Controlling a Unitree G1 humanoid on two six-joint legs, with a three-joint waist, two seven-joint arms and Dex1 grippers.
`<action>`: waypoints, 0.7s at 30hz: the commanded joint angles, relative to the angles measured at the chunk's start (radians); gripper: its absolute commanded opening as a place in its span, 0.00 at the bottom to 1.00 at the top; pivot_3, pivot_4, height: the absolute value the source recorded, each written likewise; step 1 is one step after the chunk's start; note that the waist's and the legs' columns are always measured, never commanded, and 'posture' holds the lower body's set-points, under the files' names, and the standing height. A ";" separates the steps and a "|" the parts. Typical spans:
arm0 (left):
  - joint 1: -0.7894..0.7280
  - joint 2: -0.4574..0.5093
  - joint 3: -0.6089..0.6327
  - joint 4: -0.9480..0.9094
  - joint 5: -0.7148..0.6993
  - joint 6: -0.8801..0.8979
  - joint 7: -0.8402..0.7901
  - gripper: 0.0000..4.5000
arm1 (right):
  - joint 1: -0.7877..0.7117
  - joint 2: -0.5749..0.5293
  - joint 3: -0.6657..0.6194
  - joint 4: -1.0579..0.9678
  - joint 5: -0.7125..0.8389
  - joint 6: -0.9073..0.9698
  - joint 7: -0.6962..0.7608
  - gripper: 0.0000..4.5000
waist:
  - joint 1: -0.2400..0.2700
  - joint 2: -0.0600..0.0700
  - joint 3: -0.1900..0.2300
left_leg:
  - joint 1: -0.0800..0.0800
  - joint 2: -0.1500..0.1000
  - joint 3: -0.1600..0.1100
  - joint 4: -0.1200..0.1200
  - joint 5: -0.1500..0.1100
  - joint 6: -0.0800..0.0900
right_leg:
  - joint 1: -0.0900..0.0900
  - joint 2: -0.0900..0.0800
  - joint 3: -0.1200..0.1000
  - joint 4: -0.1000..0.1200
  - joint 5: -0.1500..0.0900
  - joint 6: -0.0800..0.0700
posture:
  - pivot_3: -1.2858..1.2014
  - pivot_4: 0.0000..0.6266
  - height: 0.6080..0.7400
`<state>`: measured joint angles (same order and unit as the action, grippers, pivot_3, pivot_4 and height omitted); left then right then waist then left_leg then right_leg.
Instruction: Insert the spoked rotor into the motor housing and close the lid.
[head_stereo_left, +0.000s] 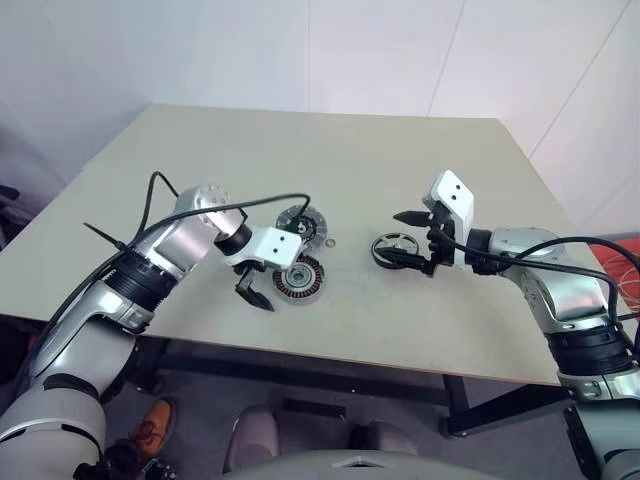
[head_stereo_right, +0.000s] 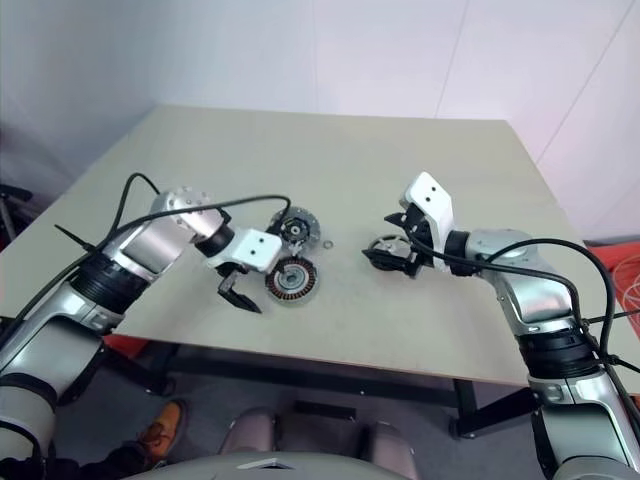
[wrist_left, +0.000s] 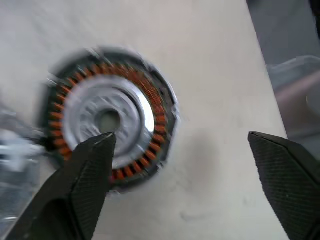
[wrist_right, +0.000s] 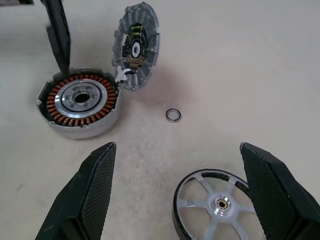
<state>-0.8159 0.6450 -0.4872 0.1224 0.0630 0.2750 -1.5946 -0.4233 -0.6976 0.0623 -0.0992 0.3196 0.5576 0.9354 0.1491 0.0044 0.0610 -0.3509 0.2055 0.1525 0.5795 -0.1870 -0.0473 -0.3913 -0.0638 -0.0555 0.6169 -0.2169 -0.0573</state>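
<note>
The motor housing (wrist_right: 80, 102) lay coils-up toward the desk's (head_stereo_left: 350, 160) front edge, ready for the spoked rotor (wrist_right: 215, 205) lying apart to its right. The lid (wrist_right: 136, 45) leaned tilted against the housing. Both claws gaped empty: left gripper (head_stereo_left: 258, 292) beside the housing, right gripper (head_stereo_left: 408, 240) straddling the rotor. Bare desk stretched behind.

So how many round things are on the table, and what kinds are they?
Spoked rotor: 1
Motor housing with copper coils: 1
Grey lid, tilted against the housing: 1
Tiny loose ring: 1
Total: 4
</note>
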 joint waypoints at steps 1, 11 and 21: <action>0.040 0.022 0.139 -0.130 -0.128 0.172 0.042 0.99 | -0.026 -0.007 -0.001 0.022 -0.035 -0.050 -0.010 1.00 | -0.002 0.000 0.000 | 0.000 0.000 0.000 0.000 0.000 0.000 | 0.000 0.000 0.000 0.000 0.000 0.000 | 0.52 0.00 1.00; 0.367 0.015 0.571 -0.348 -0.385 0.503 0.389 0.99 | -0.142 0.115 0.059 0.267 -0.203 -0.167 -0.174 1.00 | -0.035 0.001 0.000 | 0.001 0.001 0.000 0.002 0.001 -0.001 | -0.001 0.002 0.000 0.005 -0.001 -0.002 | 0.52 0.00 1.00; 0.443 0.031 0.803 -0.138 -0.392 0.284 0.636 0.99 | -0.297 0.288 0.151 0.601 -0.341 -0.308 -0.258 1.00 | -0.054 0.001 0.000 | 0.000 0.001 -0.002 0.003 0.001 -0.002 | 0.000 0.005 -0.001 0.003 0.000 -0.004 | 0.52 0.00 1.00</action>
<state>-0.3754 0.6700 0.2801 -0.0137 -0.3083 0.5867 -0.9827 -0.6676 -0.4214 0.2183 0.4947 -0.0144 0.2766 0.6906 0.0956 0.0050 0.0610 -0.3518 0.2061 0.1502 0.5824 -0.1862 -0.0485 -0.3916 -0.0585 -0.0561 0.6199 -0.2172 -0.0611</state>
